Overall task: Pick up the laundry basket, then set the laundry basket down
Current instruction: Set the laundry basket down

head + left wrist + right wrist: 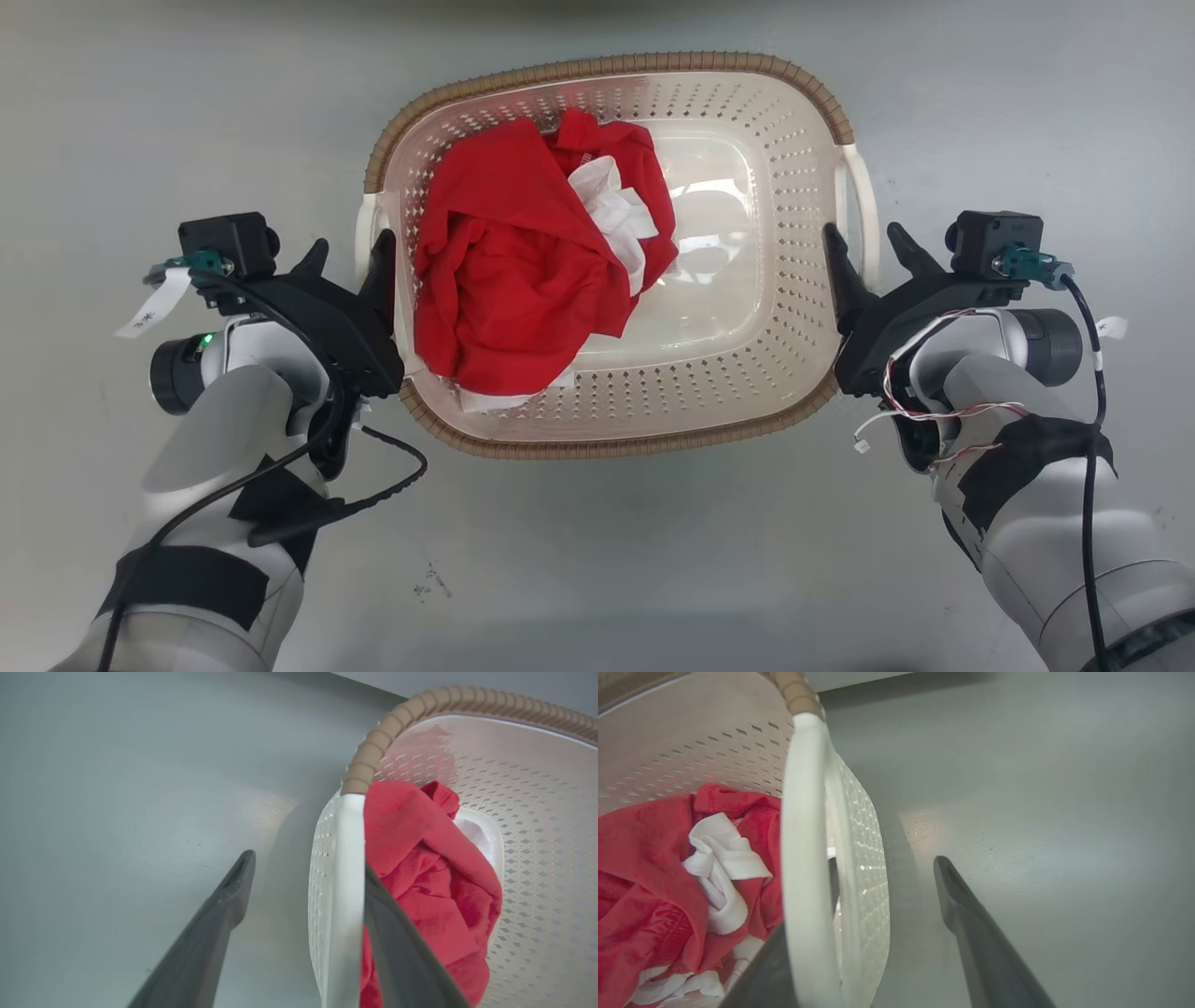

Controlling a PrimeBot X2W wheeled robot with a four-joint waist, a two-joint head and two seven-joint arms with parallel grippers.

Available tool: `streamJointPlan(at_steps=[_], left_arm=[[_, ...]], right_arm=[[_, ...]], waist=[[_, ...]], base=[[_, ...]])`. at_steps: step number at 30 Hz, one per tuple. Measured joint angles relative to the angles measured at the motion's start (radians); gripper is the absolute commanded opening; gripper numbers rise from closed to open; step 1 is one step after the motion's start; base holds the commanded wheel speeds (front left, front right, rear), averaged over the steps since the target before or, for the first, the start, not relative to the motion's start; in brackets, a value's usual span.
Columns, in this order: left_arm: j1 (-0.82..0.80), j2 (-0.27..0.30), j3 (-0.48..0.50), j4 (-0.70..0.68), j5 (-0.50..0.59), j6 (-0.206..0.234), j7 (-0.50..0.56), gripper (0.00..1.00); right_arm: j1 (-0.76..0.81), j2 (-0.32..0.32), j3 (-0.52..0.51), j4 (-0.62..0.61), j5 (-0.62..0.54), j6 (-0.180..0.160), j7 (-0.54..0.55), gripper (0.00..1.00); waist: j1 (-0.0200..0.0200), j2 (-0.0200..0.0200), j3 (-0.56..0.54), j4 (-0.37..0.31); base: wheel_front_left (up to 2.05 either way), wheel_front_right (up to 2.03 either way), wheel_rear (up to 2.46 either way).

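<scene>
Squarely between the two arms, the laundry basket (747, 392) sits on the grey floor (597, 560), with its brown woven-look rim (607, 67) turned up toward the head camera. A crumpled red garment (513, 271) fills the basket's left half and presses against the wall on that side. A bunched white cloth (616, 210) is tucked into its folds. The right half of the basket bottom lies bare. A black cable (373, 485) loops off the left forearm, just outside the near rim.

The left tool (350, 245) is spread wide and straddles the white left handle (362, 233). In the left wrist view its inner finger (402, 961) rises just inside the handle, against the red cloth. Its outer finger (224, 905) stands apart, with floor showing between it and the basket wall. The right tool (864, 233) is likewise released and straddles the right handle (864, 201). Its inner finger (761, 975) is close beside the handle on the basket side, and its outer finger (980, 942) is well clear over the floor. Neither tool is clamped on anything.
</scene>
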State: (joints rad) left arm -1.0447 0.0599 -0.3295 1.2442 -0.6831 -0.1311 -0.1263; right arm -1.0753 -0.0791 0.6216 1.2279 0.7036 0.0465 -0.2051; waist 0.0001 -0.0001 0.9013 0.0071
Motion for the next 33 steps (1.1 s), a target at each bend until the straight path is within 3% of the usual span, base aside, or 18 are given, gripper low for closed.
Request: streamJointPlan(at_steps=[14,33], left_arm=[[0.045,0.001,-0.028,0.011,0.002,0.000,-0.022,1.00],[0.223,0.043,-0.092,-0.013,0.072,0.000,-0.122,1.00]], right_arm=[[0.056,-0.001,-0.002,0.017,0.021,0.050,-0.004,1.00],[0.229,-0.002,0.001,-0.006,0.034,0.068,-0.044,1.00]], waist=[[-0.0002,0.0001,-0.123,0.007],[-0.0003,0.0000,-0.401,-0.007]], base=[[0.00,0.00,0.00],[0.00,0.00,0.00]])
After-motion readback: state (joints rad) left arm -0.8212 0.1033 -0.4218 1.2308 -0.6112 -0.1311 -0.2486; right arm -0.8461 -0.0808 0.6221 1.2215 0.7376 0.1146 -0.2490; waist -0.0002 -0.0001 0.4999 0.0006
